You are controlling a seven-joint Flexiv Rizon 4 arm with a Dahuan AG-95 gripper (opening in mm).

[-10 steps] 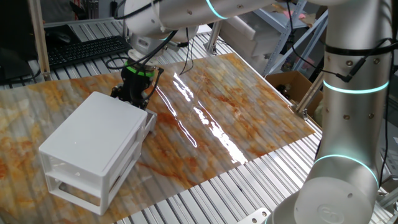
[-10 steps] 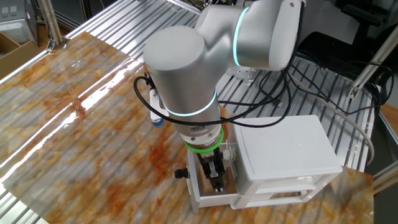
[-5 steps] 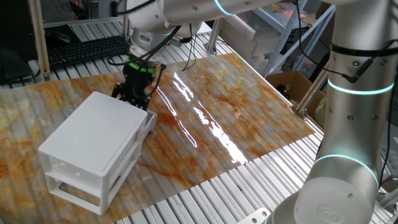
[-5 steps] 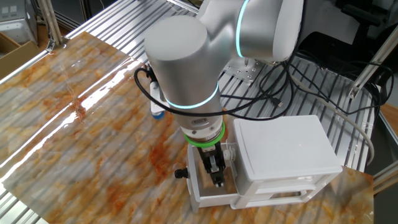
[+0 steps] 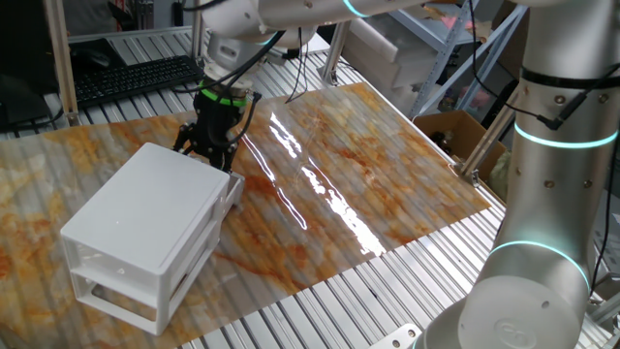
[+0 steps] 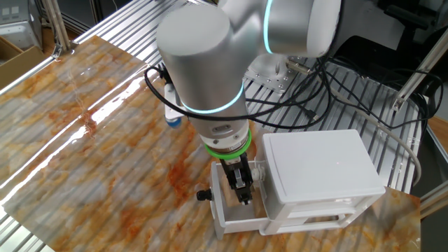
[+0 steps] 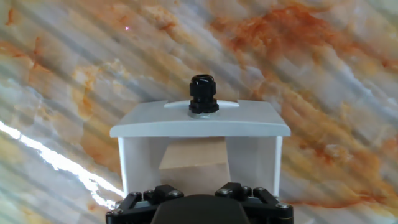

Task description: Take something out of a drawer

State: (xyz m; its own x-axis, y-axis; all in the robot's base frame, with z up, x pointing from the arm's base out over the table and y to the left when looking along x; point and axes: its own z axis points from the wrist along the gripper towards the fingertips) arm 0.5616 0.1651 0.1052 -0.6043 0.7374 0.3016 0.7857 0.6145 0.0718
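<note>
The white two-tier cabinet (image 5: 145, 228) (image 6: 322, 168) lies on the marbled mat. Its drawer (image 6: 234, 222) (image 7: 199, 127) is pulled out, and a black knob (image 7: 203, 94) sticks out of its front panel. My gripper (image 6: 241, 190) (image 5: 211, 147) points down at a slant into the open drawer. In the hand view the gripper (image 7: 198, 186) shows only its black finger mounts at the bottom edge. A pale tan wooden block (image 7: 194, 163), the something, sits below the fingers inside the drawer walls, and the jaws are part open above it. Only one fixed view shows the block.
A black keyboard (image 5: 126, 78) lies on the ribbed metal table behind the mat. A cardboard box (image 5: 455, 131) stands past the mat's right edge. The arm's thick grey column (image 5: 552, 194) rises at the right. A small blue-tipped part (image 6: 171, 119) hangs beside the wrist.
The wrist and gripper have risen a little above the drawer over the last second. The jaws' opening has not changed, and the cabinet and drawer have stayed in place.
</note>
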